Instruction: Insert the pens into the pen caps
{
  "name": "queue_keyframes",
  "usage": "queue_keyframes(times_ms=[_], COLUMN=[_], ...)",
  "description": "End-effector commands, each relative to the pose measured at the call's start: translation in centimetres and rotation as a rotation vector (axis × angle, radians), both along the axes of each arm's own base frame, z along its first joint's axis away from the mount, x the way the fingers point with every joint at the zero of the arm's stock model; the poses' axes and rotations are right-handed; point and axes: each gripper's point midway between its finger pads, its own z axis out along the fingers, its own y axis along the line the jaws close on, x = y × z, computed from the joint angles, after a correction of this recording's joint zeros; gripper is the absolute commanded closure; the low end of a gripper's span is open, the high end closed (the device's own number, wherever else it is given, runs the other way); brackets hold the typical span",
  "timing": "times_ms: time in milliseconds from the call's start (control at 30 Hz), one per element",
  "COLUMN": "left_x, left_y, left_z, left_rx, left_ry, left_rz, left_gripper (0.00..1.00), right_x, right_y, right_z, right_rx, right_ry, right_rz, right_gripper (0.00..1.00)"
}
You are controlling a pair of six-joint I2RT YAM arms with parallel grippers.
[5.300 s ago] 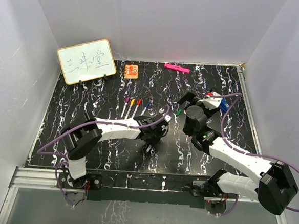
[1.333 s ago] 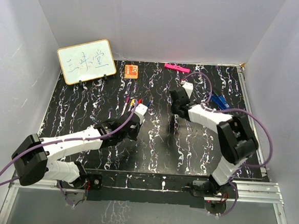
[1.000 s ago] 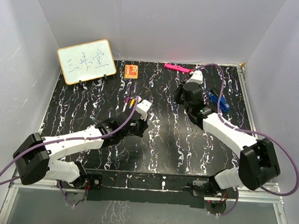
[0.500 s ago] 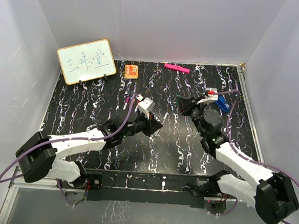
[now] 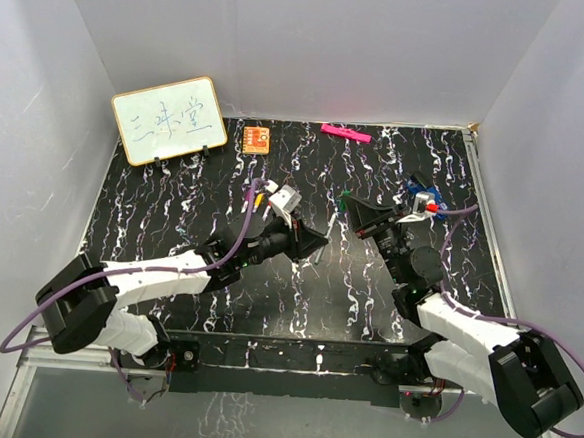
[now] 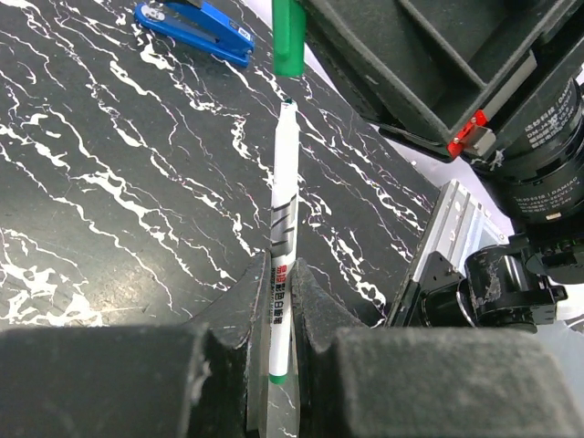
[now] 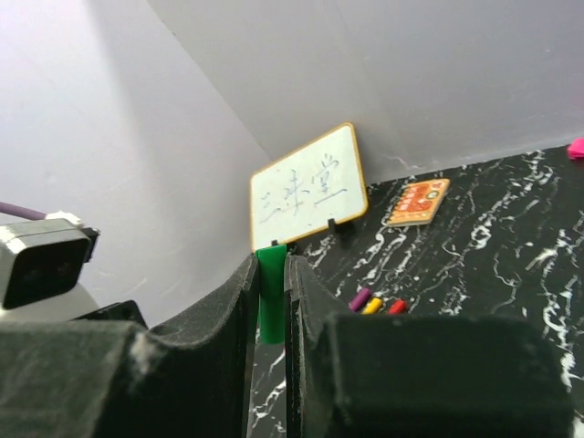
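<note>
- Green cap sits pinched between the closed fingers of the right gripper, held up off the table. The white pen is pinched low on its barrel by the left gripper, with its tip just short of the cap's mouth and not yet inside.
- Both pieces hang in the air with nothing to steady them. A slight sideways offset could make the tip catch the cap's rim instead of entering. They look nearly in line from the left wrist, but depth is hard to judge.
- The grip is near the pen's rear end, leaving a long free length. A push against the rim would probably tilt the pen or slide it back through the fingers.
- The cap is small and looks smooth, so an off-axis push could twist it loose and drop it.
- The other pens lie on the table just behind the left arm, and a wide swing could scatter them.
</note>
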Motion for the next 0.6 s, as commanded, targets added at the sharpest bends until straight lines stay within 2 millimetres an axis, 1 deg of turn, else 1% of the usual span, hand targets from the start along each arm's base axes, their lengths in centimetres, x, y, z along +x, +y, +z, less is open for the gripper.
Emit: queue_keyframes(times_ms=[0, 267, 567], left_x=[0.42, 0.36, 0.17], left_y=[-0.28, -0.68, -0.8], left_z=[1.82, 1.63, 2.26], left_rx=[-0.065, -0.066, -0.071], left_ry=[-0.027, -0.01, -0.028], left_rz=[0.007, -0.006, -0.024], left_gripper=[1.0, 1.0, 1.0], right_x=[-1.63, -1.76, -1.58], right_y=[0.13, -0.1, 0.2], right_z=[3.96, 4.1, 3.51], right_rx=[0.108, 0.12, 0.108], right_ry=[-0.135, -0.14, -0.125], right_rz=[0.061, 0.056, 0.064], right_gripper=[1.0, 1.0, 1.0])
